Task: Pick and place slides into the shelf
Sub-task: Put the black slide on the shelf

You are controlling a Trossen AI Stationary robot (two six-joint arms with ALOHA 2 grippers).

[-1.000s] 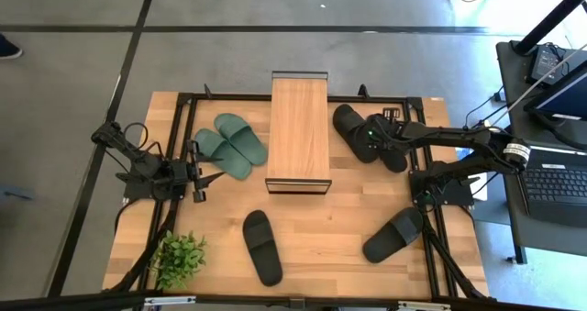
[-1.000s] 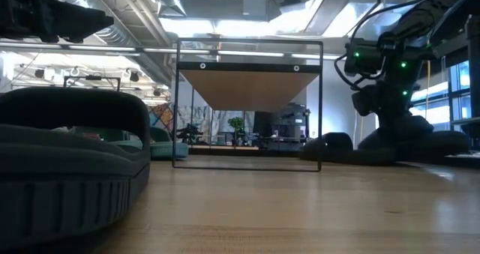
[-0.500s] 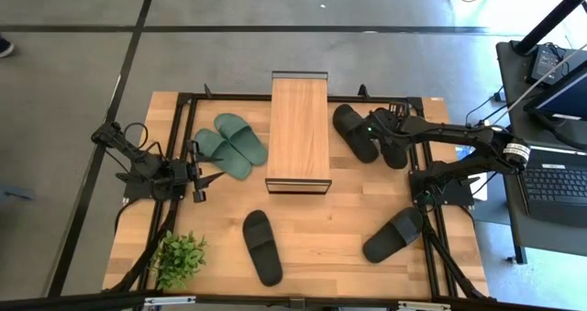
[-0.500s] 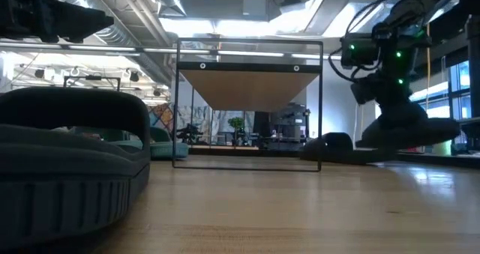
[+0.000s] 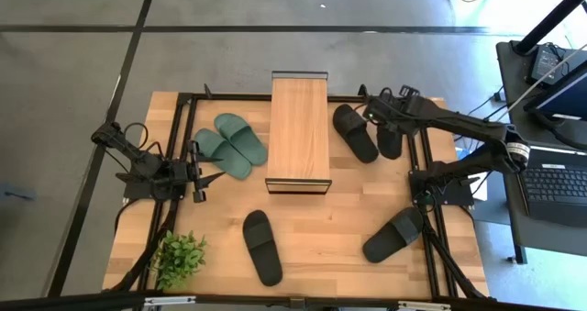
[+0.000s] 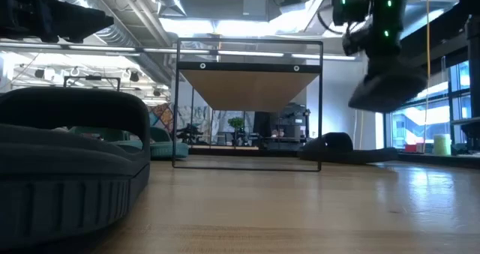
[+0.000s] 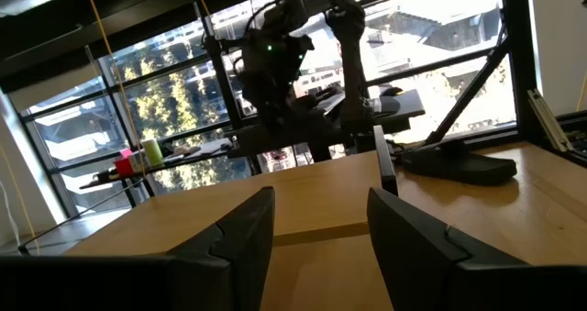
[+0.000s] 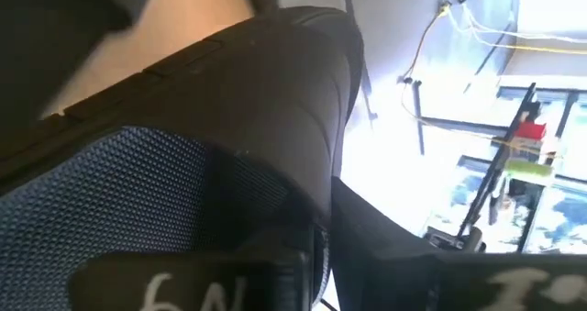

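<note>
shelf [image 5: 298, 127] top bare, green slides [image 5: 230, 143] alongside

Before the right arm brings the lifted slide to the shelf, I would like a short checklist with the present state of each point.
1. Black rubber slide lifted off the table: ok.
2. Right gripper jaws shut on this slide: ok.
3. Light wooden shelf top bare: ok.
4. Space under the shelf free: ok in the low view.
5. Left gripper waiting apart from the shelf, jaws open: ok.
6. Grip firmness: cannot tell.
</note>
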